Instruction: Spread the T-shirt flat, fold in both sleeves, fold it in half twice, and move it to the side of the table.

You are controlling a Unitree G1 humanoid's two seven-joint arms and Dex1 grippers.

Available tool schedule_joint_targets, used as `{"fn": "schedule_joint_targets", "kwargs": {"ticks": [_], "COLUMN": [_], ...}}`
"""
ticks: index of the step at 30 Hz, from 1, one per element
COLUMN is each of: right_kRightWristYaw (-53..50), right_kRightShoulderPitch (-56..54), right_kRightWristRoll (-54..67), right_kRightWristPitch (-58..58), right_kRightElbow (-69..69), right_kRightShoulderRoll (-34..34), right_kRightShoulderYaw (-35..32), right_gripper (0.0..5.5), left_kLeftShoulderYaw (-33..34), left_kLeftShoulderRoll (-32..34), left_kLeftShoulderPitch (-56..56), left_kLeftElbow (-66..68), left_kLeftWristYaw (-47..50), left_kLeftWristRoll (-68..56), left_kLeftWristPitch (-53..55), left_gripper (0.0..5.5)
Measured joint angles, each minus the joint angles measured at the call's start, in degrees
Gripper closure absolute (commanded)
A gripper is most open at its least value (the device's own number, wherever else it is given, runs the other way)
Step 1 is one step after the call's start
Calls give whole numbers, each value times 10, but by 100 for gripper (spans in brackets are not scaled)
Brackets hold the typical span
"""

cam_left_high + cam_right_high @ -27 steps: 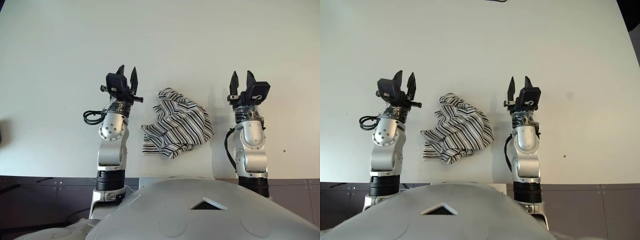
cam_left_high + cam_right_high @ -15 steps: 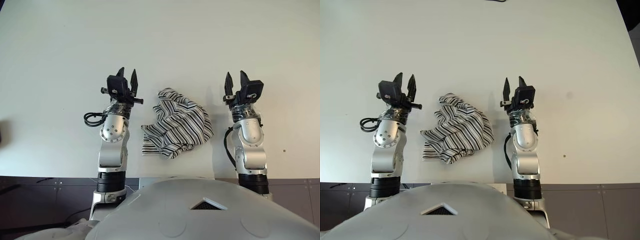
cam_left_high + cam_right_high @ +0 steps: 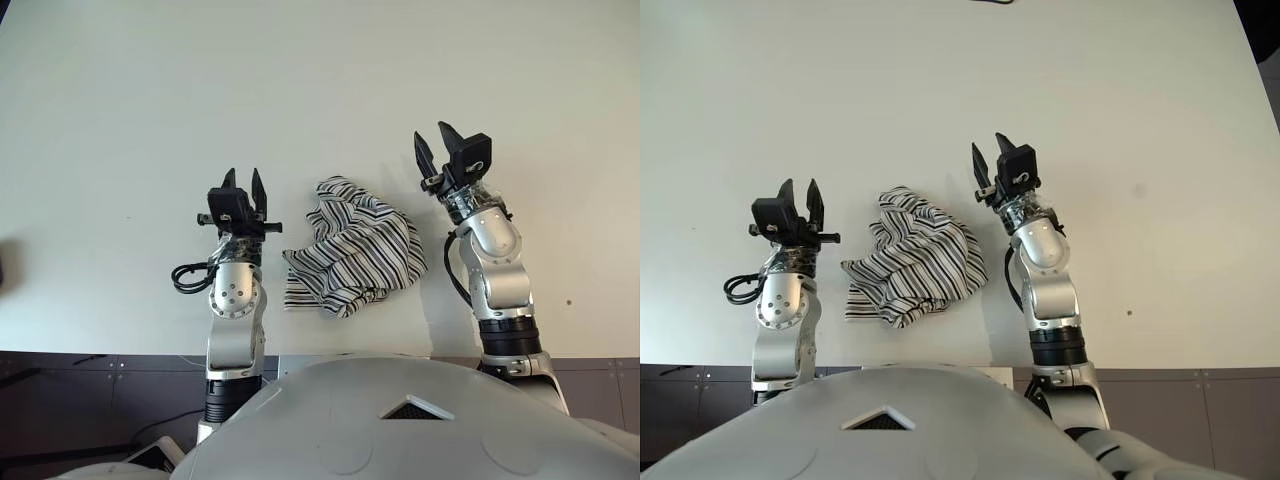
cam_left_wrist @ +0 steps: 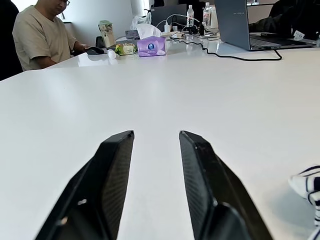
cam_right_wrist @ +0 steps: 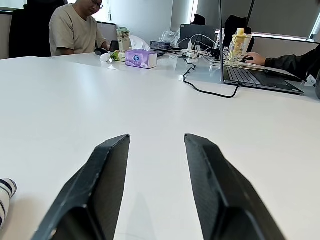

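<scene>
Right tool (image 5: 156,138), fingers apart, over white table (image 5: 165,107); striped T-shirt (image 5: 5,194) edge beside it.

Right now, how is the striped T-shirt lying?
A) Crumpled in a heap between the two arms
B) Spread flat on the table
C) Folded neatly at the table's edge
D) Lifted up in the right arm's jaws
A: the T-shirt sits bunched and wrinkled on the white table, with open jaws standing clear of it on either side.
</scene>
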Motion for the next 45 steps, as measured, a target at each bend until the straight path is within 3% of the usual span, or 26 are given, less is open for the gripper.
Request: {"fn": "schedule_joint_targets", "kwargs": {"ticks": [11,23,29,33,39,45], "right_kRightWristYaw": [-40,-110,-71,83,254,289], "right_kRightShoulderPitch": [74,75,70,64,96,121], "right_kRightWristRoll": [14,3,20,134,359,431], "right_kRightWristPitch": [23,0,19,156,376,480], "right_kRightElbow": [-43,-51,-51,-80,-170,-197], "right_kRightShoulderRoll": [7,42,27,-61,-205,-231], "right_kRightShoulderYaw": [-29,-33,-31,-42,-129,-97], "right_gripper": [351,351,351,351,351,351], "left_kLeftShoulderYaw": [9,33,29,10,-24,-76], "left_kLeftShoulderRoll": [59,15,29,120,253,366], "left_kLeftShoulderPitch": [-97,-105,-112,-127,-156,-137], "left_kLeftElbow": [49,58,77,100,65,-4], "left_kLeftWristYaw": [-66,-25,-36,-137,-322,-436], "left_kLeftWristRoll": [-13,-25,-21,-14,-37,-22], "left_kLeftWristPitch": [27,16,11,26,128,183], "left_gripper": [384,384,384,384,384,384]}}
